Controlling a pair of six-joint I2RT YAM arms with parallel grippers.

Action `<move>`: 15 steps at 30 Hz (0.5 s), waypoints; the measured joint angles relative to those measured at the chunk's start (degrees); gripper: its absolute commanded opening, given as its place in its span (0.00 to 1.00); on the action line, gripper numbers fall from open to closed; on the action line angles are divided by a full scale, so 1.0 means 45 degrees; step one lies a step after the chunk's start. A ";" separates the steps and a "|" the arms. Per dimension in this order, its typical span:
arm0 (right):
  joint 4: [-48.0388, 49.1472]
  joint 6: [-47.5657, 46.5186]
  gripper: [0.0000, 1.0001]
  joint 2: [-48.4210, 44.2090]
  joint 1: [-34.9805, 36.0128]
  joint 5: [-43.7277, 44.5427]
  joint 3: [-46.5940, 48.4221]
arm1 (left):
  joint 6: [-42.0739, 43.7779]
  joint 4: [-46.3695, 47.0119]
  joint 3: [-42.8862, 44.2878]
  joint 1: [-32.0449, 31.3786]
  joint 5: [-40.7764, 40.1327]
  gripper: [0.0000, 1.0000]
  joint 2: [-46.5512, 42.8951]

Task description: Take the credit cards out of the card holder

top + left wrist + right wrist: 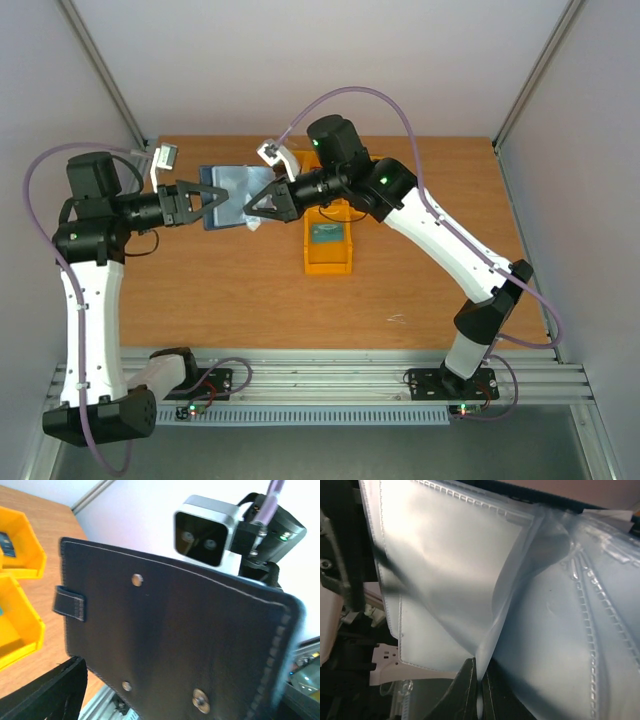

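Nearest me on the wooden table (220, 290) sits a yellow bin (328, 262) with a dark card (325, 235) lying flat inside it. High above the table, left of the bin, my right gripper (479, 680) is pinched tight on the edge of one clear sleeve (450, 580) of the card holder (232, 185). The holder is spread open between my two grippers with its pale inside facing up. My left gripper (222, 197) stands with its jaws wide apart at the holder's left edge. Its camera sees the dark stitched outer cover close in front, closing tab (69, 602) at the side.
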 measured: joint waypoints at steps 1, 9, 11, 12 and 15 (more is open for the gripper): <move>0.0000 0.0000 0.01 0.0000 -0.0049 -0.0185 -0.0019 | 0.0233 -0.0311 0.0141 0.0000 0.0160 0.81 0.0010; -0.0583 -0.0447 0.01 -0.0005 -0.0413 -0.0719 0.0083 | 0.3060 -0.2759 0.1899 0.0228 0.0000 0.60 0.0039; -0.0738 -0.0559 0.01 -0.0010 -0.0418 -0.0782 0.0097 | 0.3827 -0.3249 0.2079 0.0233 -0.0355 0.53 0.0024; -0.0801 -0.0627 0.01 -0.0010 -0.0418 -0.0845 0.0097 | 0.4119 -0.3444 0.2069 0.0238 -0.0573 0.52 0.0019; -0.0865 -0.0704 0.01 -0.0029 -0.0418 -0.0986 0.0097 | 0.4498 -0.3735 0.1855 0.0248 -0.1088 0.48 0.0019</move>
